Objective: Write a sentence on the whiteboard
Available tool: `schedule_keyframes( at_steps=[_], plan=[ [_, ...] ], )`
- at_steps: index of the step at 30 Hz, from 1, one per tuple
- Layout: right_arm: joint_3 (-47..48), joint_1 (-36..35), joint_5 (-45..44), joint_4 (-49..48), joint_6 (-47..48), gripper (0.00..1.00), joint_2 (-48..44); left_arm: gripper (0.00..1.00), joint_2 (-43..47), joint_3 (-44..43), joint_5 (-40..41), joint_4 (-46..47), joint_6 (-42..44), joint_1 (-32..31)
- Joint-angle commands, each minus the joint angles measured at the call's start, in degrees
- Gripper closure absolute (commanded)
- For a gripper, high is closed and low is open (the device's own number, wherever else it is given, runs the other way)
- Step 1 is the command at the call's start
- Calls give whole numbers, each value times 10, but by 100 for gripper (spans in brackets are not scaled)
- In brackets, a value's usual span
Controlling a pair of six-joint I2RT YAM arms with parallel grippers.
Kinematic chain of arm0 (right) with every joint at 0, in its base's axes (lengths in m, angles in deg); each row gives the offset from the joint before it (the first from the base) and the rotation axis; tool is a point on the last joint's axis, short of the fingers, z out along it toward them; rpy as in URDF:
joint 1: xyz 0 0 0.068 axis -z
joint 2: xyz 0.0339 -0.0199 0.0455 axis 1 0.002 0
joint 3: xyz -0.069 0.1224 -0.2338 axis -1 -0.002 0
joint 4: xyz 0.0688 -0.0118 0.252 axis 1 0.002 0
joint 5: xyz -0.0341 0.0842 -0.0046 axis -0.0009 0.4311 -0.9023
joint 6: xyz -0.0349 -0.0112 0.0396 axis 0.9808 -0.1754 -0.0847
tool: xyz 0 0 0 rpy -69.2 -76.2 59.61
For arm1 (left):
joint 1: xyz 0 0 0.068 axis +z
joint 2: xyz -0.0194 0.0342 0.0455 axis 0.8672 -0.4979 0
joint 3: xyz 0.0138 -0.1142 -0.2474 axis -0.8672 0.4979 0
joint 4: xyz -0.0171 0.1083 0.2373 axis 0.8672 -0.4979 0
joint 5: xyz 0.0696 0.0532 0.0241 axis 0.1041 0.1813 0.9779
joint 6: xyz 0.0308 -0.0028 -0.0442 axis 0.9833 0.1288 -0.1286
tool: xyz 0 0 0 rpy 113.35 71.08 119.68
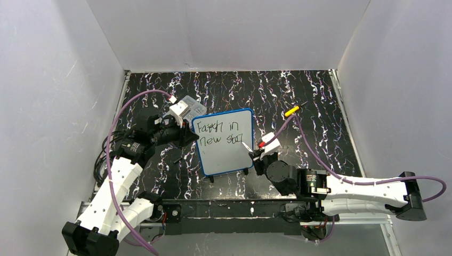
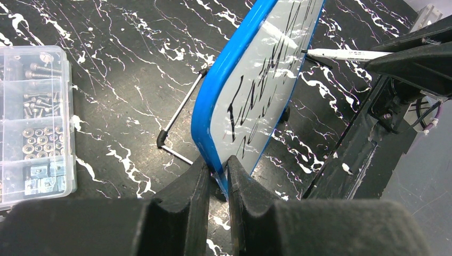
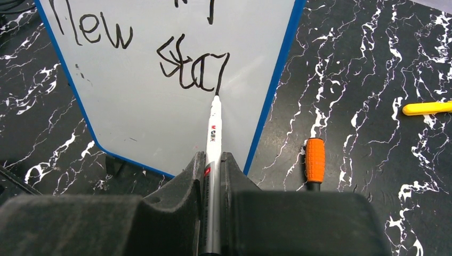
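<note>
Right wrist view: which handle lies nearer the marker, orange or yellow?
The orange handle, close beside the whiteboard; the yellow handle lies farther right.

Blue-framed white whiteboard (image 1: 224, 141) stands tilted between my arms and walls off the middle. My left gripper (image 2: 217, 168) pinches its left edge, and my right gripper (image 3: 213, 160) has a white marker pen (image 3: 214, 128) touching its face. Clear plastic compartment box (image 2: 34, 122) crowds its far-left corner. Metal wire stand (image 2: 178, 125) juts behind it. Orange-handled tool (image 3: 314, 159) lies just right of it, yellow-handled tool (image 3: 426, 108) farther right. Black marbled tabletop (image 1: 277, 90) behind it is open.
</note>
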Motion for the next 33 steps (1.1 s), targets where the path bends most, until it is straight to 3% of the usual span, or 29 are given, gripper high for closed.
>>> schedule_keyframes(
  at_steps=[1, 11, 24, 33],
  plan=[
    [0, 3, -11, -10, -11, 99, -3, 100, -13, 13, -3, -41, 12, -6],
    [-3, 3, -35, -96, 46, 99, -22, 100, -12, 14, -2, -42, 12, -6],
    [-12, 3, -52, -66, 20, 99, -40, 100, -13, 14, -2, -42, 11, -6],
    [-19, 3, -4, -87, 40, 99, -43, 100, -13, 13, -3, -42, 11, -6]
  ],
)
